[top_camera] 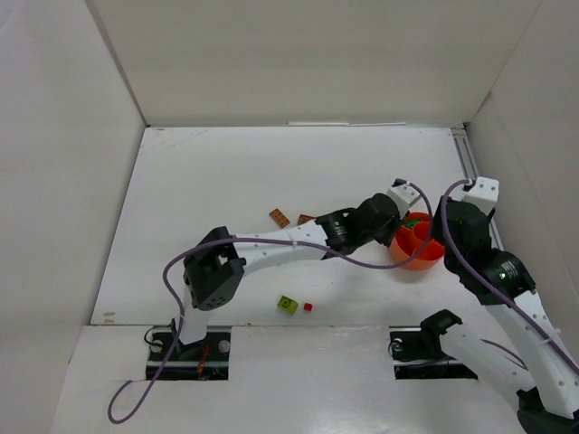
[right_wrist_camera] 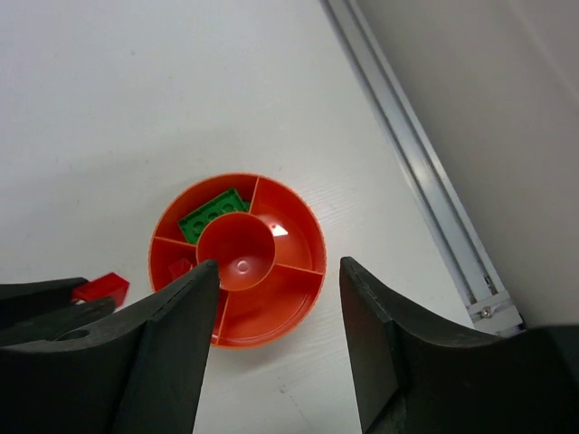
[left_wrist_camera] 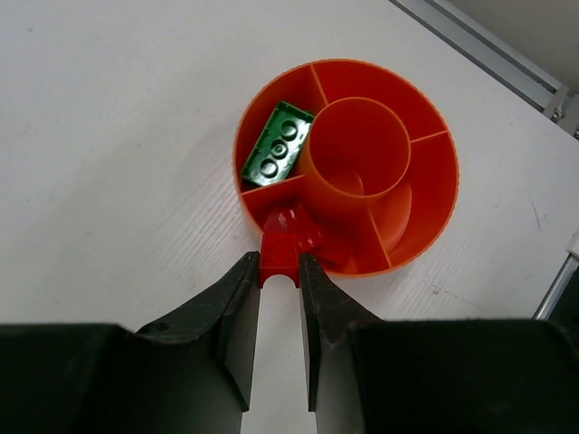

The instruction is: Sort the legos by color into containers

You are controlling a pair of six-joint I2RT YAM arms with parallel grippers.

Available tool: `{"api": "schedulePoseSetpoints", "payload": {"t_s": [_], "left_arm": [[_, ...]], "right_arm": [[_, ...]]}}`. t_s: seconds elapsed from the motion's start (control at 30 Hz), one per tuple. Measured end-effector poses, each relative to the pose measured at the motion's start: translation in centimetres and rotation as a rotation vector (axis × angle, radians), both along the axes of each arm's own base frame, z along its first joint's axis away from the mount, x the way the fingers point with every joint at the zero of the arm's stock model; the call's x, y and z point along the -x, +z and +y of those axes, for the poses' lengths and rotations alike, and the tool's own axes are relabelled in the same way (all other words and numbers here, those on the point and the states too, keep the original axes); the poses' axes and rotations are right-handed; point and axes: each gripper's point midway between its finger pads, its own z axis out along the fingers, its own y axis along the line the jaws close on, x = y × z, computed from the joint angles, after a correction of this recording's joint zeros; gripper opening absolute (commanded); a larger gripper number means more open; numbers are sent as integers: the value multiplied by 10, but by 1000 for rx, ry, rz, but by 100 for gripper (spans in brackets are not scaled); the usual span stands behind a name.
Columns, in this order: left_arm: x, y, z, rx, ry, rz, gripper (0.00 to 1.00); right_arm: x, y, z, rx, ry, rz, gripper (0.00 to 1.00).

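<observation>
**Left fingers (left_wrist_camera: 237, 312) pinching red lego at bowl rim: drop step pending**

Clamped between tips of left gripper (left_wrist_camera: 279, 267): small red lego (left_wrist_camera: 279, 256), held at near rim of orange divided bowl (left_wrist_camera: 445, 154). Touching rim or just above it: cannot tell.

Directly ahead of tips, inside nearest section of bowl: another red piece (left_wrist_camera: 288, 220). Ahead and slightly left of tips, in neighbouring section: dark green brick (left_wrist_camera: 278, 143), flat, studs up.

Right gripper (right_wrist_camera: 280, 267): jaws spread, nothing between them, hovering over same bowl, which shows below and between its fingers.

Well behind left fingers, toward arm bases, on table (top_camera: 226, 181): lime green brick (top_camera: 288, 304) with tiny red brick (top_camera: 308, 307) just beside it. Nearer, beside left forearm: brown brick (top_camera: 279, 217) and second brown brick (top_camera: 305, 219).

Step in hand, as judged: depositing red with red.

Next move calls for a short advance past rim to above nearest section, away from divider on green side, then release.

Risk: drop onto table outside rim, or bounce into green section.

Afterwards, four loose bricks left to sort.
</observation>
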Motion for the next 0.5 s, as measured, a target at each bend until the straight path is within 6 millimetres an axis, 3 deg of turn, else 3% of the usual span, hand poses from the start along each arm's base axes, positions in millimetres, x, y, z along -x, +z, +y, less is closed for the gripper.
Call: {"api": "schedulePoseSetpoints", "payload": {"t_s": [0.3,0.47,0.5], "left_arm": [[3,-12,-38,4,-115,22,11],[4,-15,-52,12,-146,36,22],[4,-16,-54,11,-149,39,30]], "right_arm": [[28,44,-30,-68,-122,-196,61],[33,50,-35,-79,-142,-227,61],[33,50,-35,-78,-143,-226,61]]}}
